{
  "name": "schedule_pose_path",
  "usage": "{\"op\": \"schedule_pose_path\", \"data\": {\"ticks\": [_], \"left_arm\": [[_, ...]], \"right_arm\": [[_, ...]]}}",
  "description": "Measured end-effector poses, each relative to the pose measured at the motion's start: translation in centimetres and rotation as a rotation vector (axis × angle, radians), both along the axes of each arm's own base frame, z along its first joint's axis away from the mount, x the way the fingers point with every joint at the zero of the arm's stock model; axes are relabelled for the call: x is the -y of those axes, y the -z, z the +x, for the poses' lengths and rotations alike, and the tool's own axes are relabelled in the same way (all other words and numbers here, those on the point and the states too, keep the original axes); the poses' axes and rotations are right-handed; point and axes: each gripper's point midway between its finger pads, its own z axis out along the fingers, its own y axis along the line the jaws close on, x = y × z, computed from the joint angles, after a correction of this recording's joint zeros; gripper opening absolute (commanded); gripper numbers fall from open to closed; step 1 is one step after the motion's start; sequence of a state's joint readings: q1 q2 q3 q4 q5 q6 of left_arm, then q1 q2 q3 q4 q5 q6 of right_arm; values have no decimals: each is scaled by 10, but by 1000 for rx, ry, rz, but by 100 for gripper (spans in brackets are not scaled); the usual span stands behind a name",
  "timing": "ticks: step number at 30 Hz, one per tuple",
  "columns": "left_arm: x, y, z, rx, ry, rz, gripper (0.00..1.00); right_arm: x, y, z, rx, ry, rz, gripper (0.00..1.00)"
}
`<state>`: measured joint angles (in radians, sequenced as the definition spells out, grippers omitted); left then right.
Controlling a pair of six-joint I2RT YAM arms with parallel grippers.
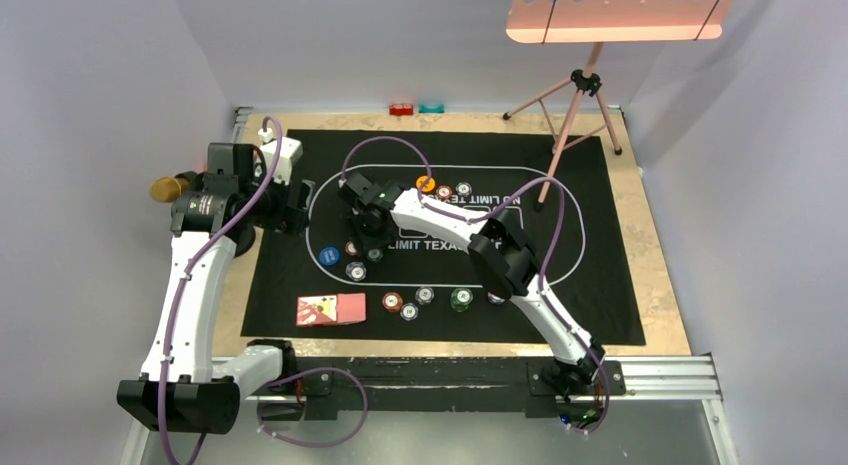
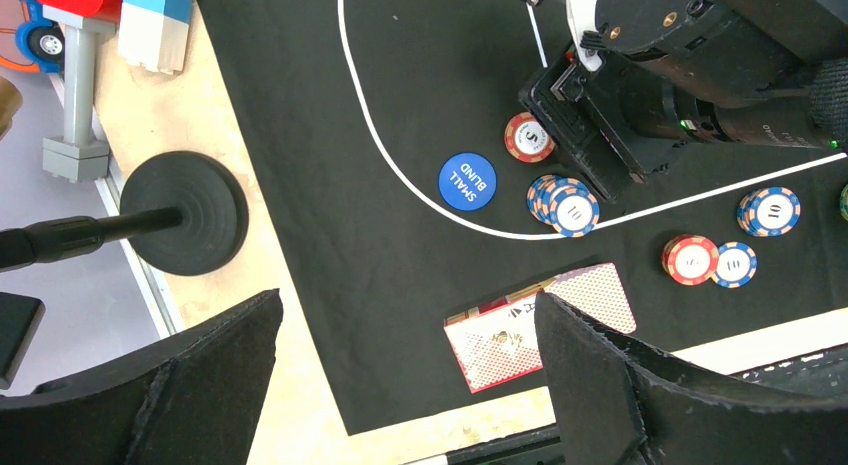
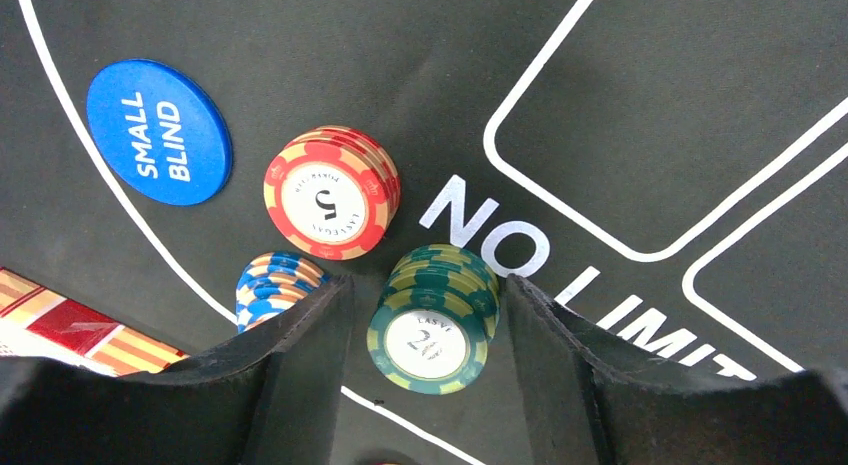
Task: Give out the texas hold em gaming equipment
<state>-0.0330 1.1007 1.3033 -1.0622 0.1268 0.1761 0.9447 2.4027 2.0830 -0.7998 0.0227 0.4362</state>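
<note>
Black mat (image 3: 620, 105); right tool (image 3: 425, 290) half-hides blue chips (image 3: 272, 285).

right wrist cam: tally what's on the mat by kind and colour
red chip stack: 1
green chip stack: 1
blue chip stack: 1
blue small blind disc: 1
card deck: 1
total clearly visible: 5

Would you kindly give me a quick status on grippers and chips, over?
Right gripper open, straddling green chip stack. Left gripper open, empty, above mat near cards. Blue-white stack close alongside; red stack clear.
</note>
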Motion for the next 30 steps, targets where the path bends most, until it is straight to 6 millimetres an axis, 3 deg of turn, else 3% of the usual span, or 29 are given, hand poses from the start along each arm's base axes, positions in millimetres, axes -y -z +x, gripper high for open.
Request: {"op": "schedule_pose_path", "data": {"ticks": [9,14,18,23,26,30], "left_arm": [[0,-3,-2,11,0,0,100],[0,-4,-2,17,0,0,100],[0,-4,-2,17,-1,1,100],[0,-4,-2,17,0,1,100],[0,-4,-2,17,1,0,100],[0,-4,-2,17,1,0,100]], "right_arm": [[-4,-11,2,10,-10,15,63],[9,-29,11,40,17,14,66],[53,-68,14,88,68,18,86],[128,-112,-12,164,123,6,93],[155,-107,-36,157,132,-18,94],[186,-69,-68,83,149,-101,95]]}}
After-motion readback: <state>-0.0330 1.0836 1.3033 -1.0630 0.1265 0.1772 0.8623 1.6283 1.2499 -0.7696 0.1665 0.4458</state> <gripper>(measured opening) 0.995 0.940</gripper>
